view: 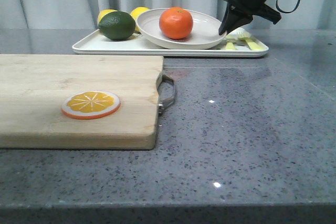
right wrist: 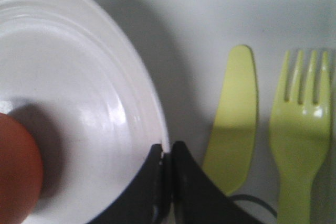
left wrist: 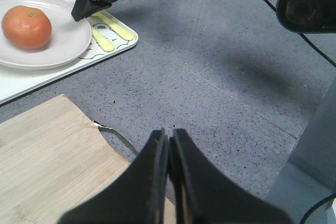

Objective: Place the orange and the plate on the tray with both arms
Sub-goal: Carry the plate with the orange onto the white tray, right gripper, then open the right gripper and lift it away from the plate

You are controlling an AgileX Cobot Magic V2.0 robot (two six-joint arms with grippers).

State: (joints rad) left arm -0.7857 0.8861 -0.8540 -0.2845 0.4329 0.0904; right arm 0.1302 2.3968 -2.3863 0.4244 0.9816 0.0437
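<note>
My right jaws (view: 229, 26), pinched on the plate (view: 202, 38) rim, sit right of the orange (view: 176, 22), both already on the tray (view: 105, 47) at the desk's far edge, while my left jaws (left wrist: 168, 145) hang closed, empty, farther off.

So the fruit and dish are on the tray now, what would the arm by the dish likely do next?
Probably open and lift away. The right tool appears shut on the plate rim, while the plate, with the orange in it, already sits on the tray, so letting go seems all that remains.
</note>
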